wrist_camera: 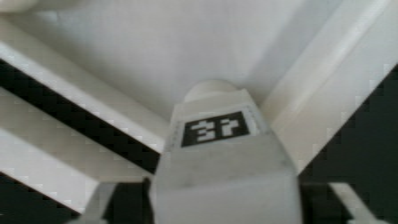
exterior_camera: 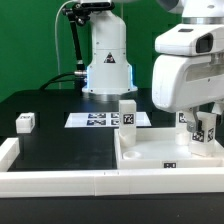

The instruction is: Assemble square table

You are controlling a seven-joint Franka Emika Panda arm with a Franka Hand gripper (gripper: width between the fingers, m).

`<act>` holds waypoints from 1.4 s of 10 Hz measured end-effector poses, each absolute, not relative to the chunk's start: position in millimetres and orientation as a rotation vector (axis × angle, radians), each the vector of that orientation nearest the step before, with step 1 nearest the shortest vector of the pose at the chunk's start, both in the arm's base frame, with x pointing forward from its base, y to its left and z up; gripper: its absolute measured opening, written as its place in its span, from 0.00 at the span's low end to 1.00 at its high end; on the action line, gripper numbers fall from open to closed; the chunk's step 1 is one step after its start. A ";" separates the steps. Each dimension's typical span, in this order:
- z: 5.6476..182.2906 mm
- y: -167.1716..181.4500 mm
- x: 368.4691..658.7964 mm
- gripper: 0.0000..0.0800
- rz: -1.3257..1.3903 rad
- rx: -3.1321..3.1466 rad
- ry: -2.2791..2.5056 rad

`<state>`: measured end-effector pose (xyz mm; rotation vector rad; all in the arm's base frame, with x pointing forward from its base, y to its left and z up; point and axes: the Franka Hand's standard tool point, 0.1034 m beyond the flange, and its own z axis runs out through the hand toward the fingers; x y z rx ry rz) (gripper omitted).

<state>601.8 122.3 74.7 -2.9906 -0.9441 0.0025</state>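
A loose leg (exterior_camera: 25, 122) lies well apart from the panel (exterior_camera: 150, 157).

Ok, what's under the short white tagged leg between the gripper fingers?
The large white square plastic panel, rimmed underside up, spreads below the short white tagged leg. The leg's body hides the spot beneath and whether it touches the panel.
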 end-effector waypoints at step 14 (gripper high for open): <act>72.7 121.0 607.2 0.36 -0.026 -3.044 0.717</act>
